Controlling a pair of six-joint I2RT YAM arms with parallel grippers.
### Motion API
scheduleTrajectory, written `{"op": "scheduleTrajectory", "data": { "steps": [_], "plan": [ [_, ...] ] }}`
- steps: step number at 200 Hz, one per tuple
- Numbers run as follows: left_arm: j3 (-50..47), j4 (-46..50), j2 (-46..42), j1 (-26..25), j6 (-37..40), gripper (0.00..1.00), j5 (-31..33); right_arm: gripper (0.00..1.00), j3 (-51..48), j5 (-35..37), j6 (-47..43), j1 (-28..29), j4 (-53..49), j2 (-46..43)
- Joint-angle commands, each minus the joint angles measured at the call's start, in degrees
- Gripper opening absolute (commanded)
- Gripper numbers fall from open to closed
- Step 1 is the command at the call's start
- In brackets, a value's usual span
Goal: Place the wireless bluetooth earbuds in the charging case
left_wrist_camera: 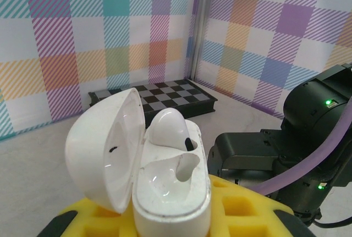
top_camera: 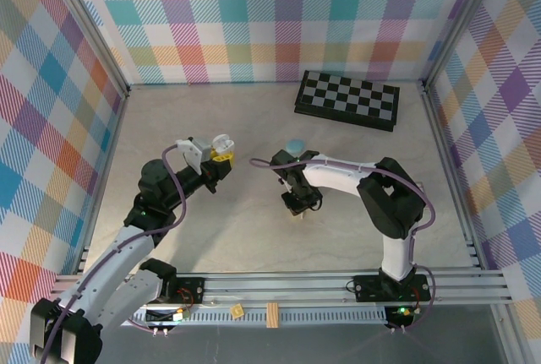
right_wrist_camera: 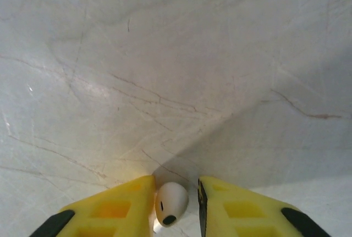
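Grips the charging case (left_wrist_camera: 171, 204) with the left fingers (top_camera: 218, 156), shut on its lower half, up above the counter (top_camera: 254, 237) and left of centre. Holds it with the lid (left_wrist_camera: 104, 149) tipped open to one side, one white earbud (left_wrist_camera: 168, 127) seated in a socket and the neighbouring socket hollow. Shows plain glossy white on shell and lid. Straddles a second white earbud (right_wrist_camera: 171, 203) with the right fingers (top_camera: 297, 206), down at the counter near its middle. Stands narrowly parted there, yellow pads (right_wrist_camera: 113, 212) flanking the bud lying on the marbled surface, close against it on one side, with a slim gap on the other. Elsewhere: a small light-blue object (top_camera: 295, 145) just behind the right arm, a folded chessboard (top_camera: 347, 99) by the far wall.
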State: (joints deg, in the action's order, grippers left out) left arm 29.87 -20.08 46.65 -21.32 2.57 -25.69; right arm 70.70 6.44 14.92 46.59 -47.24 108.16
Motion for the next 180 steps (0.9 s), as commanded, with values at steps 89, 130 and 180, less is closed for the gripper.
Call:
{"op": "scheduleTrajectory", "data": {
  "steps": [89,130,180],
  "plan": [
    [1.6,-1.9,-0.2,-0.5,2.4,0.12,-0.2,0.43,16.4,-9.6,-0.5,-3.7,-19.1,9.0],
    [1.2,-1.6,-0.4,-0.5,3.0,0.12,0.2,0.36,20.3,-9.4,-0.5,-3.7,-21.7,14.3],
    [1.4,-1.6,0.2,-0.5,3.6,0.12,0.3,0.31,21.0,-8.2,-0.6,-3.7,-23.1,15.2]
  ]
}}
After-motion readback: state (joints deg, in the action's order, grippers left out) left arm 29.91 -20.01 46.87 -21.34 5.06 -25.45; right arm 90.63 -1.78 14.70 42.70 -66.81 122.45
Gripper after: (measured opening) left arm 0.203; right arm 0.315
